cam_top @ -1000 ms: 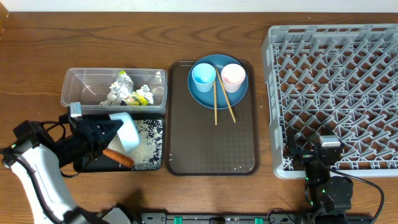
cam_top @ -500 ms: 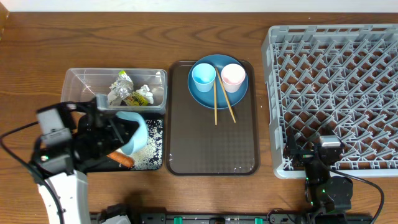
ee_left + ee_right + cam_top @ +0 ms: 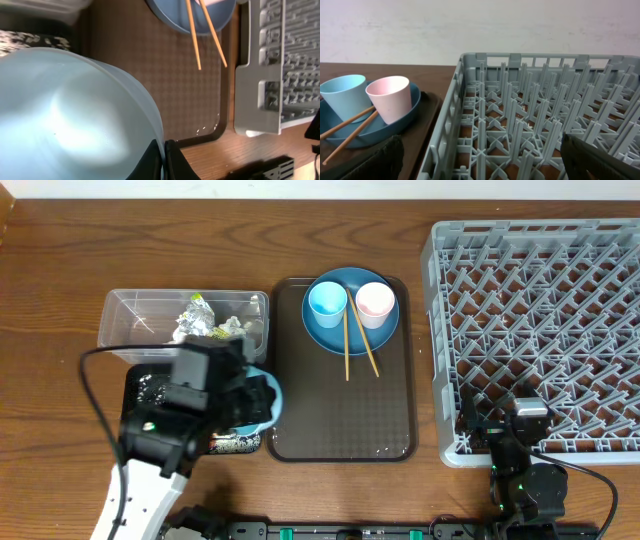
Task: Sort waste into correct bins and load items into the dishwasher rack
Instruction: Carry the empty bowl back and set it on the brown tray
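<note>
My left gripper (image 3: 164,157) is shut on the rim of the pale blue bowl (image 3: 75,110), which is tipped on its side. In the overhead view the bowl (image 3: 268,402) hangs over the left edge of the brown serving tray (image 3: 340,410). My left arm hides most of the black tray (image 3: 235,443); rice grains (image 3: 25,40) show on it, and the carrot is hidden. Tissue and a wrapper (image 3: 200,322) lie in the clear tub (image 3: 140,320). The dark blue plate (image 3: 352,280) carries the light blue cup (image 3: 327,302), the pink cup (image 3: 375,302) and the chopsticks (image 3: 347,350). My right gripper (image 3: 482,160) is open over the near-left corner of the rack (image 3: 540,310).
The rack's left wall (image 3: 445,135) stands close to the brown tray's right edge. Bare wooden table (image 3: 60,270) lies left of and behind the tub. The right arm's base (image 3: 525,485) sits at the front edge.
My left arm has swung right, carrying the bowl from above the black tray to the brown tray's left edge. The carrot is now covered by the arm. The right arm has not moved.
</note>
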